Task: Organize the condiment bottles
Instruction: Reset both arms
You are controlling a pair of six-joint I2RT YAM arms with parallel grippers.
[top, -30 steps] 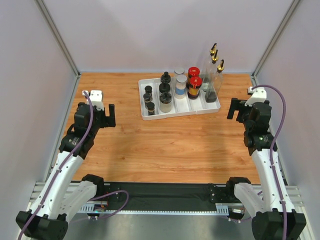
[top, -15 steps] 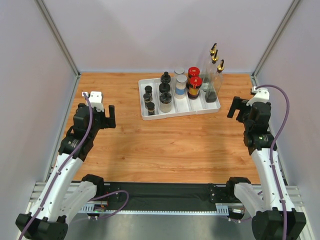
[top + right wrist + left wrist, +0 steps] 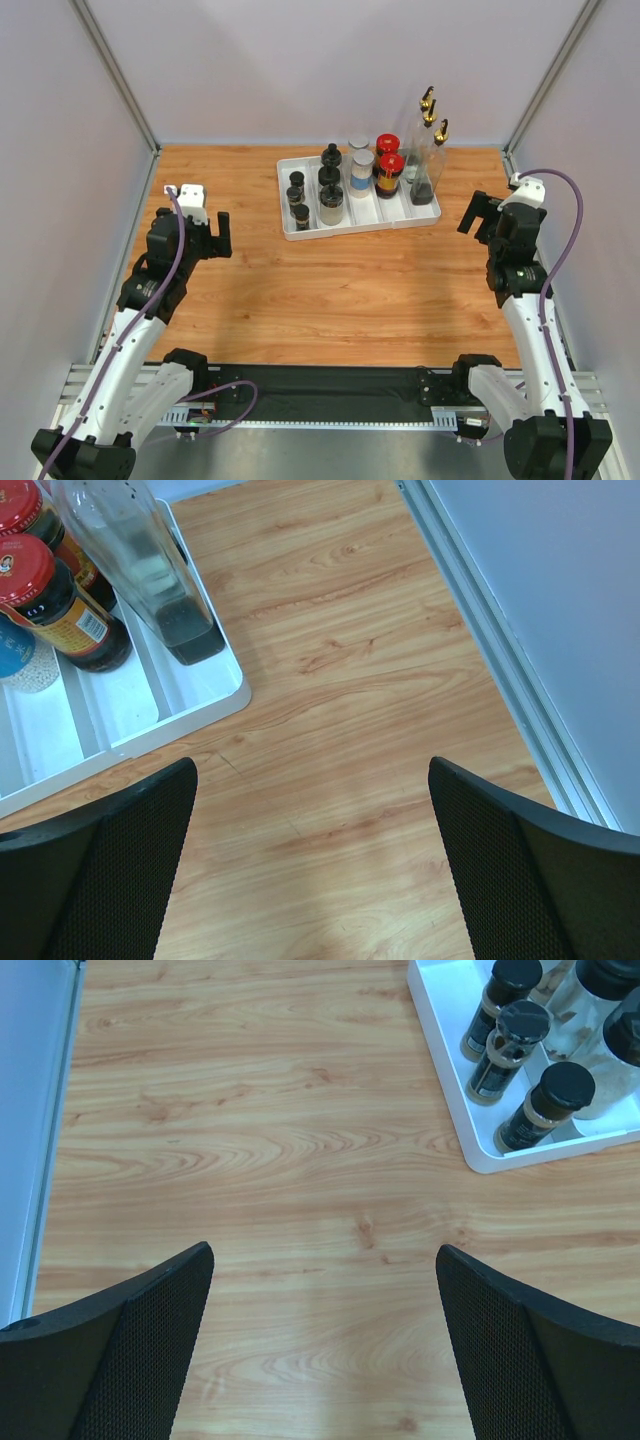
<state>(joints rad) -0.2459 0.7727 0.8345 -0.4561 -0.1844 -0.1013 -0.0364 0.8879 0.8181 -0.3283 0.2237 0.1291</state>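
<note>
Over at the far edge of the bench (image 3: 320,300), right of centre: all the condiment bottles (image 3: 330,190) in view, packed into the white tray (image 3: 345,229), none loose on the wood. Sorted by kind, by the look of it: black-lidded jars (image 3: 299,200) in the left lanes, grey-lidded jars (image 3: 362,172) in the middle, red-capped jars (image 3: 389,165) next, tall bottles (image 3: 428,150) in the last lane at the tray's right end.

Now the left gripper (image 3: 322,1255) — jaws spread wide, nothing between them, hovering above bare wood near the bench's left edge, well apart from the tray's near left corner. Same story for the right gripper (image 3: 312,765): fully spread, empty, hanging near the right edge, just beyond the tray's near right corner.

Looks like a finished sort, so the step in hand reads as a last check and a clean parking of both arms. To do it well: hold the jaws wide and high, steer outward toward the bench's side edges rather than across the tray, and mind the tall bottles above all — top-heavy, probably easy to tip with one careless brush. Worth scanning each lane for a leaning jar first; no reaching in without a clear fault to fix.
</note>
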